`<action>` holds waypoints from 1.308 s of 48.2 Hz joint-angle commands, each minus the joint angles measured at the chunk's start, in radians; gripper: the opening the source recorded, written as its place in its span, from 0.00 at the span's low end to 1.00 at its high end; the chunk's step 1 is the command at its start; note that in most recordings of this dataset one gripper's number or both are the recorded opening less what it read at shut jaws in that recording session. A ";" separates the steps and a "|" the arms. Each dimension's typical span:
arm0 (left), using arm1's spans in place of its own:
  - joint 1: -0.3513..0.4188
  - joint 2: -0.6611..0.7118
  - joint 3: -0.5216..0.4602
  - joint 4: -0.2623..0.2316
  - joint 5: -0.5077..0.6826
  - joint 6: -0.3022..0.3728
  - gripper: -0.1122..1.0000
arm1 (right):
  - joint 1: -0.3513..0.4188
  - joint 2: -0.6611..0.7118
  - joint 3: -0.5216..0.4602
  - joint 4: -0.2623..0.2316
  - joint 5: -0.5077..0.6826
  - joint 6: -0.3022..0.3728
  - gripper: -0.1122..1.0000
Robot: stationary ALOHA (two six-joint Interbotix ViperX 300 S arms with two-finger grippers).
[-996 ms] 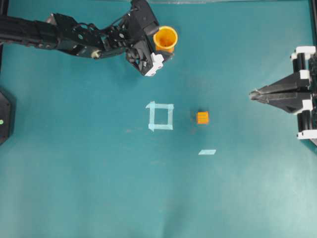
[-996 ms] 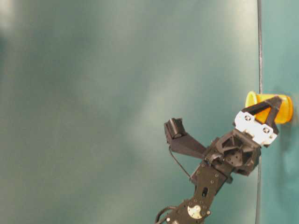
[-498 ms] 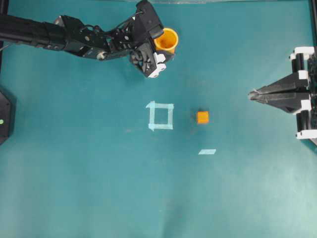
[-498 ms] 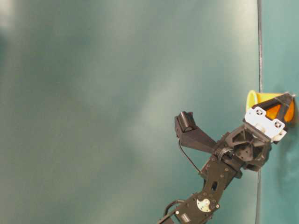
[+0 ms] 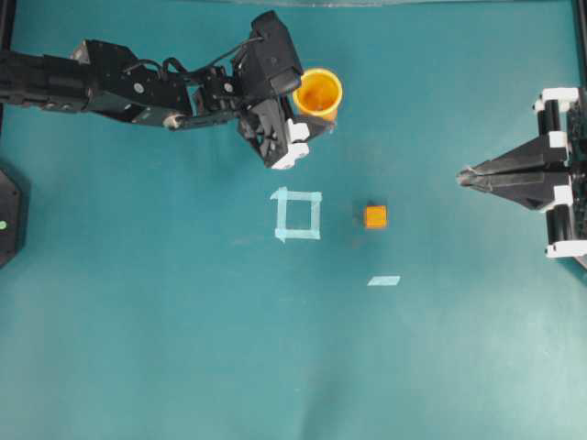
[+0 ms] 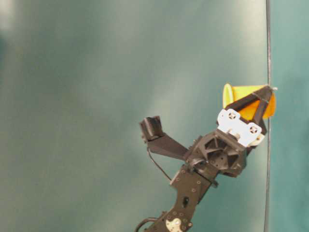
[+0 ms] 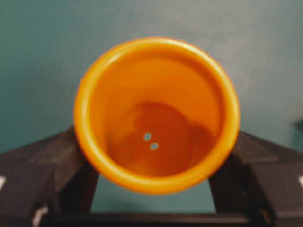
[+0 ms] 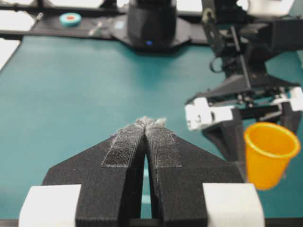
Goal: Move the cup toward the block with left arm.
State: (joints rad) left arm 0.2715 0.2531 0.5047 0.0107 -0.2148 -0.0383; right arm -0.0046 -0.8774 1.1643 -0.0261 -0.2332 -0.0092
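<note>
The left arm [image 5: 119, 84] is black and jointed, with thin black cables, small screws and white finger mounts. The right gripper [image 8: 144, 124] has black wedge fingers, grey fuzzy pads and white blocks.

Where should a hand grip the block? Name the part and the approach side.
Grip the block across two opposite flat sides, coming straight down from above. It sits flat and alone on the table, clear of the tape square, so both sides are free for fingers.

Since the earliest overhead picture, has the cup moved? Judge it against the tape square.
Yes. The cup, held in the left gripper, has shifted rightward and slightly nearer the tape square.
</note>
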 commanded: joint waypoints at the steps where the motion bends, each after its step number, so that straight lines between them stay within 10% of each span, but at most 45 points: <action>1: -0.037 -0.038 -0.026 0.002 0.009 0.002 0.65 | 0.000 0.002 -0.031 -0.002 -0.002 -0.002 0.10; 63: -0.247 0.087 -0.356 0.006 0.256 0.025 0.65 | 0.000 0.003 -0.032 -0.002 -0.002 -0.002 0.10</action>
State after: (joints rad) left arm 0.0291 0.3574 0.1779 0.0138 0.0445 -0.0153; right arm -0.0046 -0.8759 1.1612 -0.0261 -0.2316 -0.0092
